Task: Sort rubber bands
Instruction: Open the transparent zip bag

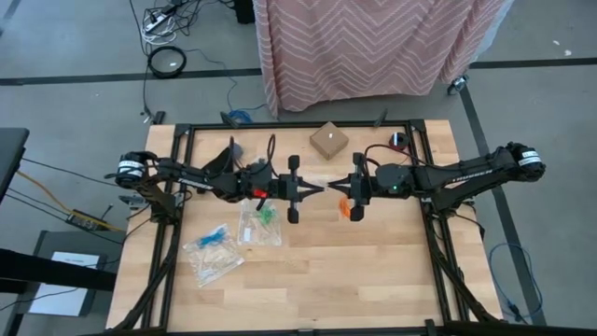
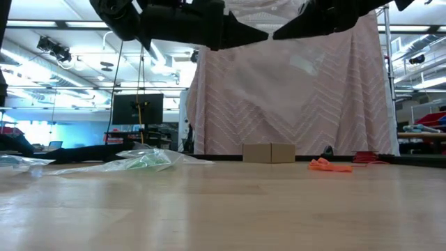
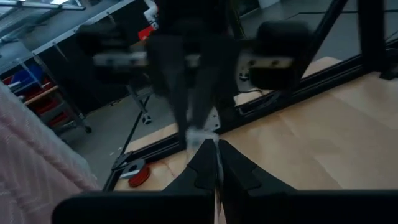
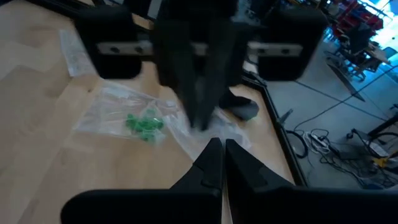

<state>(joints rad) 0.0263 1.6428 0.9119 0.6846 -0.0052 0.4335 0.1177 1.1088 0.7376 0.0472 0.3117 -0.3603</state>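
Note:
My two grippers meet tip to tip high over the table's middle, both shut: the left gripper comes from the left, the right gripper from the right. A clear plastic bag shows only as a pale haze hanging below the tips. A clump of orange rubber bands lies loose on the wood under the right gripper. Green rubber bands sit inside a clear zip bag lying flat on the table, and blue ones are in a second bag beside it. My left gripper pinches a small pale bit of the clear bag's upper part at its fingertips, coming level from the table's left. The bag hangs clear of the table. One layer or two, I cannot tell. My right gripper is shut on the same see-through plastic right opposite the left tips, slanting slightly down from the table's right. Which part of the bag it has is too blurred to tell.
A small cardboard box stands at the far middle of the table, and a red object lies near the far right frame. Bare wood fills the near and right parts of the table.

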